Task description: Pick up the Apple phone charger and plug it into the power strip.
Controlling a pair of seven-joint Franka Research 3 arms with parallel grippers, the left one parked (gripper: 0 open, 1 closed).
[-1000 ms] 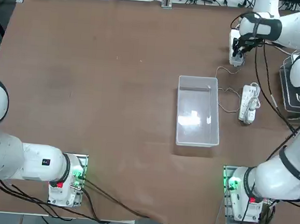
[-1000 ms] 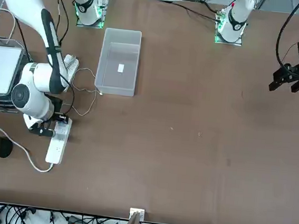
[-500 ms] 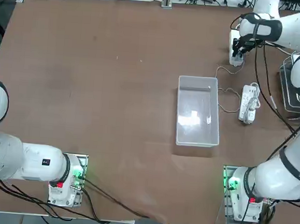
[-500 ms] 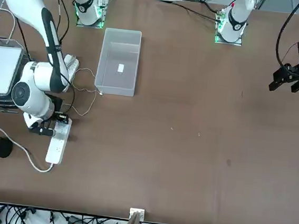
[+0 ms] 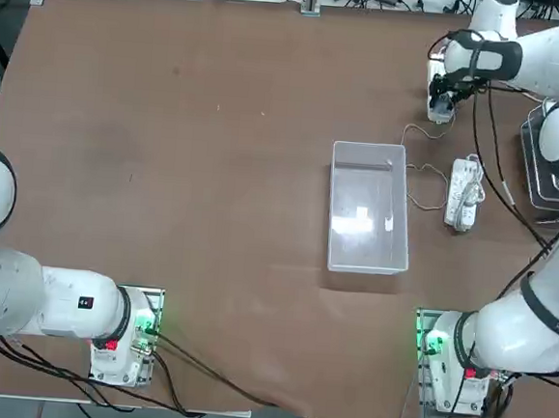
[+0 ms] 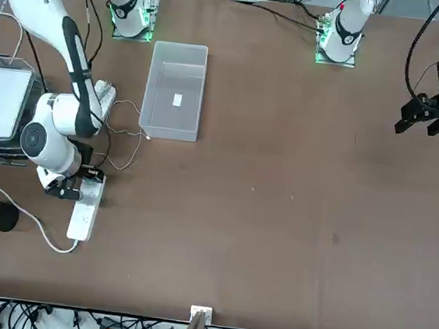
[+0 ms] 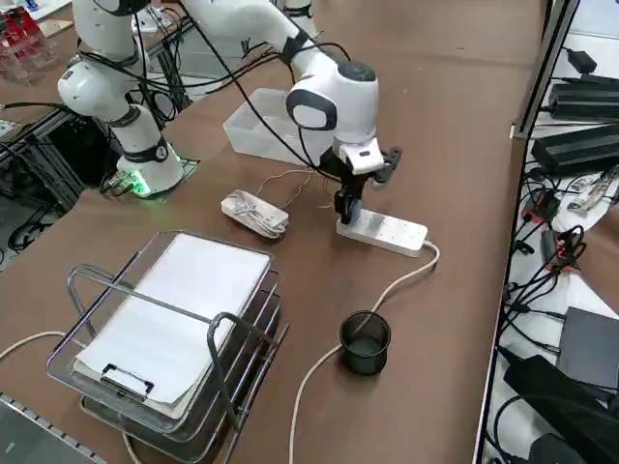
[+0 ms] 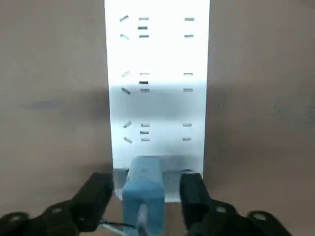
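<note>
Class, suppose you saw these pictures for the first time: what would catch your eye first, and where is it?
First, the right gripper poised over the end of the power strip at the table's far right, its fingers spread clear of the Apple phone charger standing at the strip's end socket. Next, the clear plastic bin mid-table, and the wire paper tray beside the black cup.

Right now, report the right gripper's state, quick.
Right gripper: open, fingers clear on either side of the Apple phone charger, which sits at the power strip's end socket.
</note>
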